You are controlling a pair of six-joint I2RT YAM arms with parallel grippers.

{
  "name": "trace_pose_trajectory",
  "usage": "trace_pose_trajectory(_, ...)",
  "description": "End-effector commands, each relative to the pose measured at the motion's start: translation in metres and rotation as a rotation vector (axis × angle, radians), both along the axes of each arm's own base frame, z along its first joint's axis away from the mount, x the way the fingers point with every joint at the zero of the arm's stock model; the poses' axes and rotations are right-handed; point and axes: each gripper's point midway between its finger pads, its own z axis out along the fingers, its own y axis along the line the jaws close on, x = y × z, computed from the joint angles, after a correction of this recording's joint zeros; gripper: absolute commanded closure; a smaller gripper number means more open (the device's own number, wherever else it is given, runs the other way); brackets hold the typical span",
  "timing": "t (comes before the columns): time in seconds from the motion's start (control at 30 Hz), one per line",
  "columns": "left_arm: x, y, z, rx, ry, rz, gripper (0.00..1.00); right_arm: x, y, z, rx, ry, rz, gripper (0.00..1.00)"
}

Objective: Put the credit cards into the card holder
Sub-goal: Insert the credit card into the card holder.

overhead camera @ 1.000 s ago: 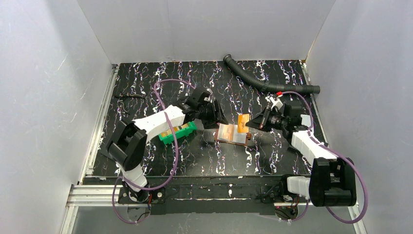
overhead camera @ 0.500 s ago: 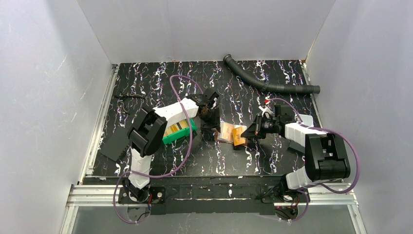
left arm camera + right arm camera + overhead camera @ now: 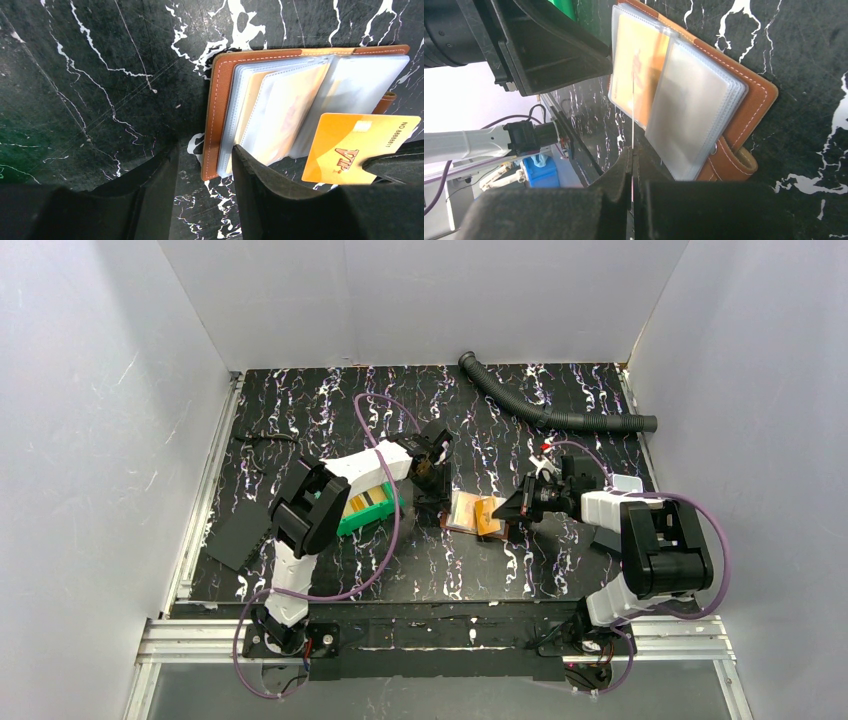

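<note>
Right hand [image 3: 632, 152] clamped tight on 1 orange credit card [image 3: 350, 145], holding it at the 3 o'clock side of the open card holder [image 3: 220, 100], mid-desk [image 3: 100, 75]. Left hand [image 3: 205, 150], jaws parted, straddles the holder's 9 o'clock edge.

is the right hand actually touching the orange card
Touching. The left wrist view shows the orange card with its lower right corner under a black finger; the right wrist view shows it edge-on, pinched in the shut right hand.
</note>
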Motion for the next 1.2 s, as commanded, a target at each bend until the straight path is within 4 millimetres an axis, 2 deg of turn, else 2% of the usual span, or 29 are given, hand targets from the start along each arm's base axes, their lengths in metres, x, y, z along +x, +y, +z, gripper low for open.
trace_pose_trajectory(0.0, -0.004, 0.008, -0.008, 0.051, 0.015, 0.000, 0.59, 0.002, -0.001, -0.004, 0.001, -0.020, 0.000, 0.99)
trace_pose_trajectory(0.63, -0.009, 0.006, -0.005, 0.026, 0.020, -0.012, 0.57, 0.002, -0.002, -0.028, 0.011, 0.054, -0.009, 0.99)
trace_pose_trajectory(1.17, -0.013, 0.004, -0.009, 0.013, 0.037, -0.019, 0.58, 0.029, 0.005, -0.028, 0.082, -0.018, -0.068, 0.99)
